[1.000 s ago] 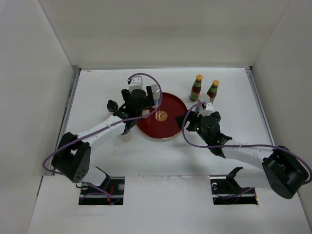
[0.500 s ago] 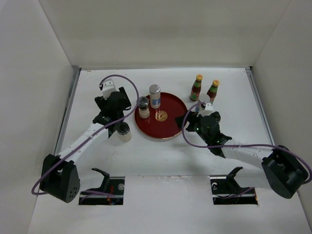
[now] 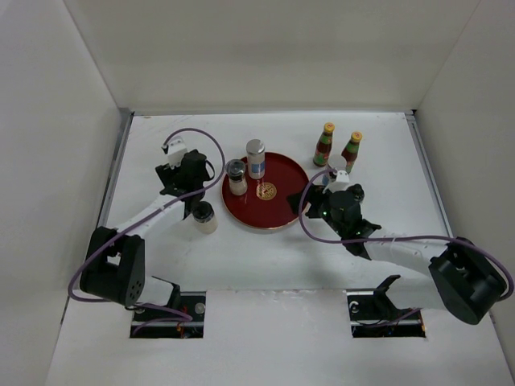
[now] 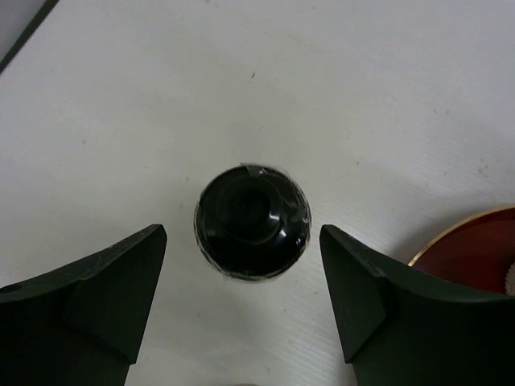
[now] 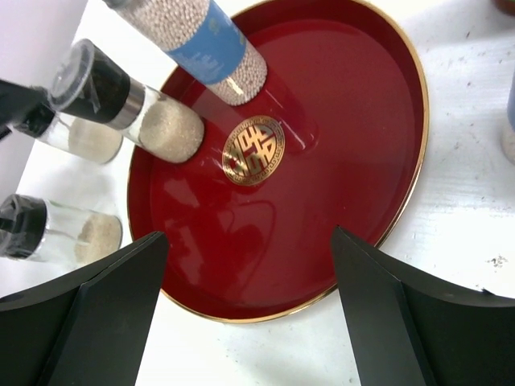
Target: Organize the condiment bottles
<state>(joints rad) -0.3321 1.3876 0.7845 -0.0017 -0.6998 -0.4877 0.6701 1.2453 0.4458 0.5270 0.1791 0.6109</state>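
My left gripper is open and points forward, tilted somewhat down, with a black-lidded spice jar standing on the table between and just ahead of its fingertips, untouched. That jar is hidden under the gripper in the top view. A second black-lidded jar stands just near of it. On the round red tray stand a black-lidded jar and a silver-lidded jar with a blue label. Two red sauce bottles stand behind the tray's right side. My right gripper is open and empty over the tray's right rim.
White walls enclose the table on the left, back and right. A metal edge strip runs along the table's left side. Part of another pale jar with a blue label shows at the right edge of the right wrist view.
My left gripper left the black-lidded jar on the tray beside the silver-lidded one and swung left over the jar on the table. The right arm has barely moved.
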